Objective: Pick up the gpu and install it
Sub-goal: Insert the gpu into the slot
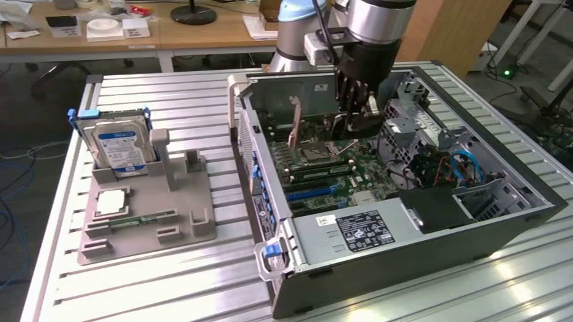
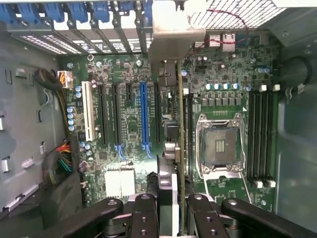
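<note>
Your end effector is clamped on the gpu, holding it edge-down inside the open computer case, above the motherboard. The card's silver bracket points toward the rear slot openings, and the board sits between the blue expansion slot and the CPU socket. On the bench, the hard drive stands in its grey holder.

The gpu has its upper edge hidden between the jaws.
</note>
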Tool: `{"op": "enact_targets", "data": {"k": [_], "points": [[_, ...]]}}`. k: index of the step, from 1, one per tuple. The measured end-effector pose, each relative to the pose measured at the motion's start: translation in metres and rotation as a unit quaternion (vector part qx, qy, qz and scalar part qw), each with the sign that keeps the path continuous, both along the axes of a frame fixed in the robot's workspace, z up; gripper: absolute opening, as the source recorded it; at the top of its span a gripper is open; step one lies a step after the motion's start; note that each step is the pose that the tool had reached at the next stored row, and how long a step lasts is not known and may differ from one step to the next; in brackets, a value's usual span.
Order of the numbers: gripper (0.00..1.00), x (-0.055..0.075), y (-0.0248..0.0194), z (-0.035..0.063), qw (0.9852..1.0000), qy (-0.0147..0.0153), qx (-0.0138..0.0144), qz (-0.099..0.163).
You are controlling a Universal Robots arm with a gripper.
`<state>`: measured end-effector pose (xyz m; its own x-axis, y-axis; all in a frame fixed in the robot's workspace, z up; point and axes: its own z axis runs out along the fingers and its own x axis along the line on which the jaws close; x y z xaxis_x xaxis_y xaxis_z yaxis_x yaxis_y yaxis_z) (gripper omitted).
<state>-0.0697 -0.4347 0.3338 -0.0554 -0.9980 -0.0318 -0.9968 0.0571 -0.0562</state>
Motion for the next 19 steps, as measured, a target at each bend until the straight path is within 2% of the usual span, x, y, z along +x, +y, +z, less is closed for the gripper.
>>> {"op": "enact_targets", "data": {"k": [4,8,10,12,15,19], "points": [[0.28,-0.006,-0.0003,-0.0059,1.0000,0.0007,-0.0003,-0.001],[0.28,-0.007,-0.0010,-0.0131,1.0000,0.0013,-0.0003,-0.001],[0.28,-0.007,-0.0029,-0.0167,1.0000,0.0023,-0.0003,-0.001],[0.28,-0.007,-0.0030,-0.0204,1.0000,0.0036,-0.0004,-0.002],[0.28,-0.007,-0.0037,-0.0238,1.0000,0.0068,-0.0004,-0.001],[0.28,-0.007,-0.0070,-0.0251,1.0000,0.0070,-0.0003,-0.001]]}}
